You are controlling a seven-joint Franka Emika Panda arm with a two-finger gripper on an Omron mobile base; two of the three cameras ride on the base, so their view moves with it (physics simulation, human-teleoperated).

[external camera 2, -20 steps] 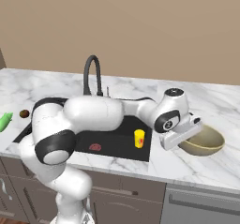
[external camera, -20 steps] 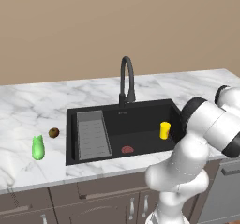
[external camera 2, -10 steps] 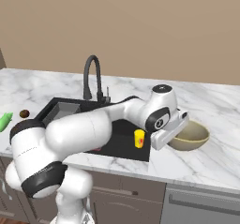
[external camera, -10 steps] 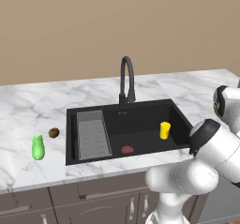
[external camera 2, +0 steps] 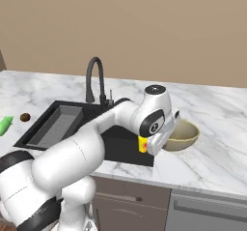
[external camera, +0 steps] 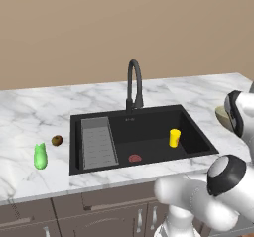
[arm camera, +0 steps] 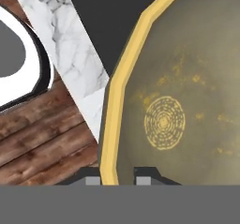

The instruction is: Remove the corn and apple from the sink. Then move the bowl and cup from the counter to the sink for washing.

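My gripper is shut on the left rim of the tan-yellow bowl, which sits slightly tilted just right of the sink. In the hand view the bowl's yellow rim passes between the gripper's fingertips, with dark sink and a marble strip beyond. The bowl peeks out behind the arm. The yellow cup stands upright in the sink; my hand hides a small part of the cup in the right base view. The green corn and the apple lie on the counter left of the sink.
A black arched faucet rises behind the basin. A ribbed grey drain rack fills its left part, and a flat reddish item lies on its floor. My arm stretches across the middle of the sink in the right base view.
The gripper has carried the bowl leftward along the counter toward the sink's right edge. The arm has swung with it. Cup, corn and apple have stayed put.
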